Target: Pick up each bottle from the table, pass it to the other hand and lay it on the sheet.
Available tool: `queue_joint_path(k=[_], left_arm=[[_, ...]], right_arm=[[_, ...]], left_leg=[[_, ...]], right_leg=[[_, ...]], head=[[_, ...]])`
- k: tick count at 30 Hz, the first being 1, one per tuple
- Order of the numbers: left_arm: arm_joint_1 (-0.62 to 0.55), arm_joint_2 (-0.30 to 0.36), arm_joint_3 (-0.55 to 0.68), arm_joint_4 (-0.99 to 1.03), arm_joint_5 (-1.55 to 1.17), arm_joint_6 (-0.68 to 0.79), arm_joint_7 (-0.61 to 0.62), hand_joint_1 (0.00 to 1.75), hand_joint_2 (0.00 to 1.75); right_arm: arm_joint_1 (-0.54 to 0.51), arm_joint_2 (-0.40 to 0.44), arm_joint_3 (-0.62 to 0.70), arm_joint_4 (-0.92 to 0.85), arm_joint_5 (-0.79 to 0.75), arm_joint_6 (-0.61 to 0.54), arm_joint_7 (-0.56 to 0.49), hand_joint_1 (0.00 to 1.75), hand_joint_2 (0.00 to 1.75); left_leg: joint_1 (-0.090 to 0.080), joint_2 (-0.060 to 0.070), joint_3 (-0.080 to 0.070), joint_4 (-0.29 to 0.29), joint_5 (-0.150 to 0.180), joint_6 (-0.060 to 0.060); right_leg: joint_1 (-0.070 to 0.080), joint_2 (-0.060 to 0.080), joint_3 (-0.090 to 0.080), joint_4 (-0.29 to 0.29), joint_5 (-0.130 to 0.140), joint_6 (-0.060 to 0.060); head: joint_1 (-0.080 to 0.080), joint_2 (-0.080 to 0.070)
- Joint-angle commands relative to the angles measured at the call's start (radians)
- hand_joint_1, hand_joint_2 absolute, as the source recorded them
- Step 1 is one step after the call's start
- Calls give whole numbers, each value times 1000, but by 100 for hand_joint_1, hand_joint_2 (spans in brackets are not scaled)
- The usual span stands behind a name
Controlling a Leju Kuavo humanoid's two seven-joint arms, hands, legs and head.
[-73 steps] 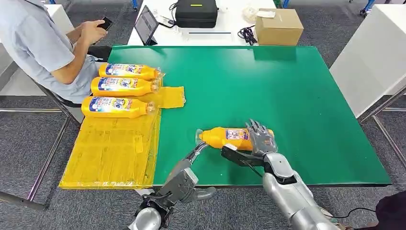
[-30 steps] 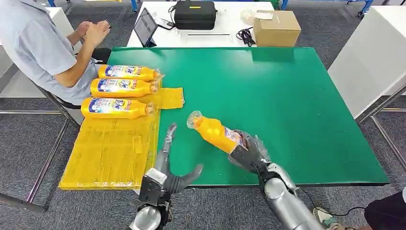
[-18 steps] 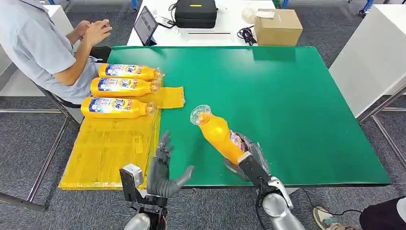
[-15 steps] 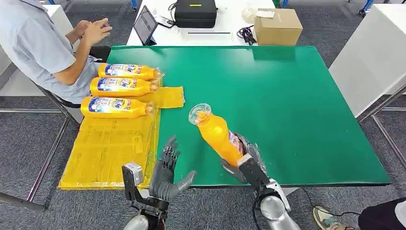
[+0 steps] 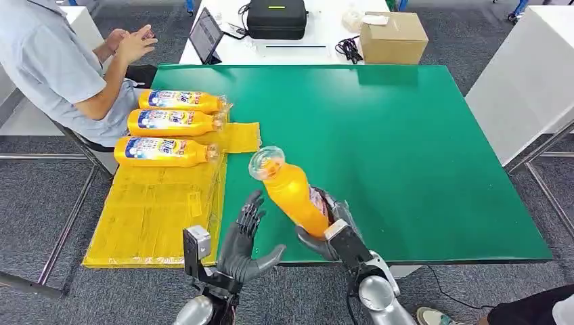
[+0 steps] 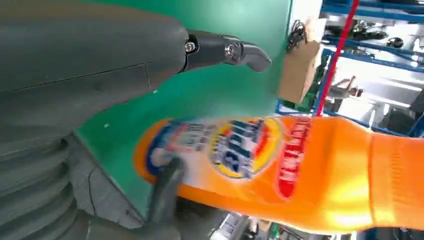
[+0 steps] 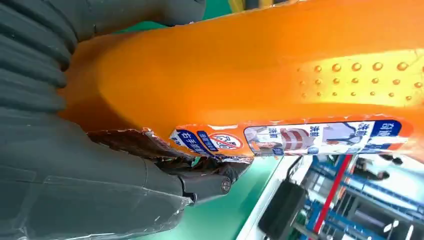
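Centrally, in the lower middle of the head view, the orange bottle was tilted, cap toward the upper left, above the green table. The right hand gripped its base. The left hand stood beside it, fingers spread, holding nothing. At the left of the frame, three bottles lay on the yellow sheet.

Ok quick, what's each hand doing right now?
Left hand: open, fingers spread, holding nothing, just beside the bottle.
Right hand: holding the orange bottle by its lower body, tilted above the table.
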Motion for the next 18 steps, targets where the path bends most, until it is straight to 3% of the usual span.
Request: queue_joint_path(k=[1,15,18], left_arm=[[-72,10,-15,62,-27,13,-10,0,175],[-111,-27,30,116,28,43,5,0,175],[-126,-25,24,143,77,14,61,0,175]], right_arm=[[-56,-5,76,83,2,13,0,175,175],[-125,5,180,173,83,-10,8,175,175],[-142,11,198,202,95,-27,6,175,175]], left_leg=[[1,2,3,-1,-1,-2],[1,2,2,-1,0,-2],[1,2,2,0,-1,-2]], right_leg=[[1,1,2,-1,0,-2],[1,2,2,-1,0,-2],[1,2,2,-1,0,-2]], head=[[0,0],[0,0],[0,0]])
